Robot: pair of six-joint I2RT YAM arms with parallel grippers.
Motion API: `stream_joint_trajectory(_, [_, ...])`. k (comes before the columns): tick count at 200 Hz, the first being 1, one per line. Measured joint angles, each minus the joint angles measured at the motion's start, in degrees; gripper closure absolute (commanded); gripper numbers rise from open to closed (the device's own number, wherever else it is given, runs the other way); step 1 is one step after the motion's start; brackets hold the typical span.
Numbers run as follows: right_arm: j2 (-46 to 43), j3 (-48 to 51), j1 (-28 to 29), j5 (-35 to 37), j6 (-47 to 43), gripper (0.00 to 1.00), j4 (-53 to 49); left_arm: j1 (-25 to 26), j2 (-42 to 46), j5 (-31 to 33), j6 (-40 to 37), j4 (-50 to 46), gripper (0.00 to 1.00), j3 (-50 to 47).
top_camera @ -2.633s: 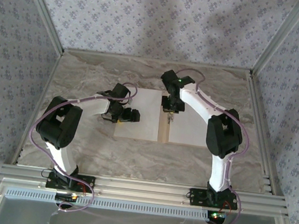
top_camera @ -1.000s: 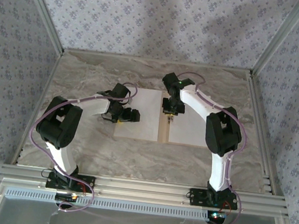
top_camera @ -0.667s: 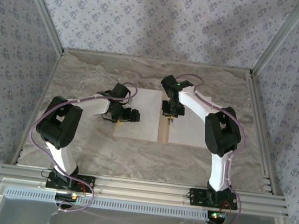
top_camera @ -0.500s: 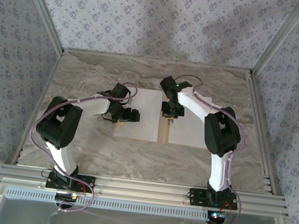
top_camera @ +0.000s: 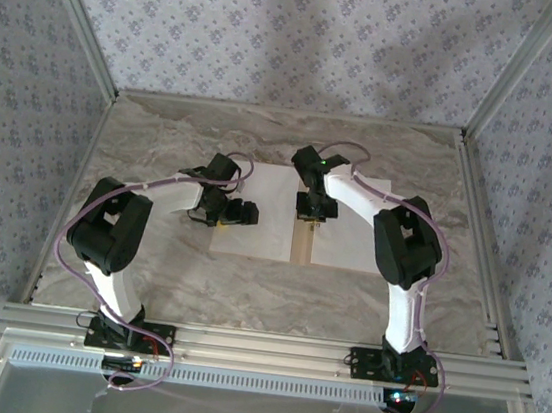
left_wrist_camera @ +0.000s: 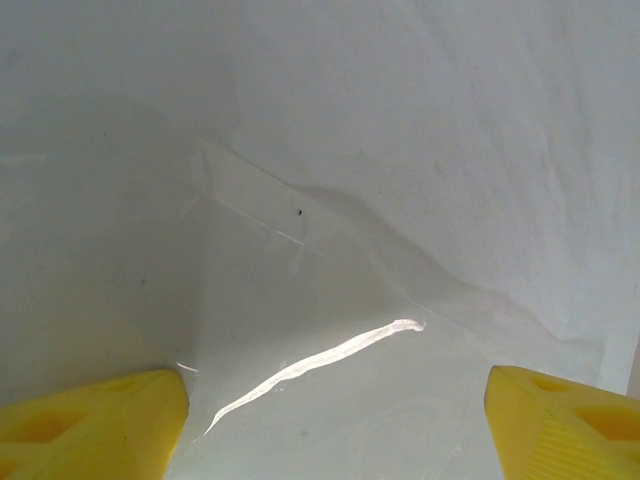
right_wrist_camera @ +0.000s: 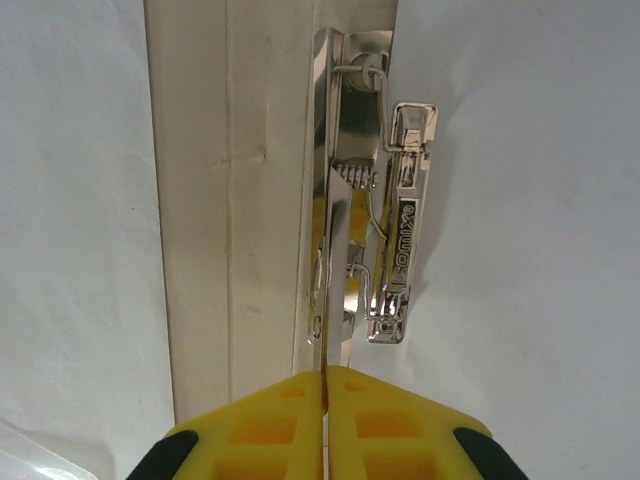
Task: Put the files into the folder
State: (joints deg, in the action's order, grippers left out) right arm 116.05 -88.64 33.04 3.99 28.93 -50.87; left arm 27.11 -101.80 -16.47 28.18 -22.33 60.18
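White files point(top_camera: 257, 236) cover both folder point(top_camera: 300, 247) leaves; left fingers point(left_wrist_camera: 90, 425) spread, right fingers point(right_wrist_camera: 395, 420) pressed together (at clip point(right_wrist_camera: 388, 250)).

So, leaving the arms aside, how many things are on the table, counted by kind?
White sheets: 2
Tan folder: 1
Metal clip on the folder's spine: 1
Total: 4
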Motion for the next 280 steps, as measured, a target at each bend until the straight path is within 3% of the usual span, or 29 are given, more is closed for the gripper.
stream_joint_trajectory(280, [1.4, 0.0, 1.3, 4.3, 0.2, 0.94, -0.7, 0.0, 0.0, 0.0, 0.0, 0.0, 0.19, 0.1])
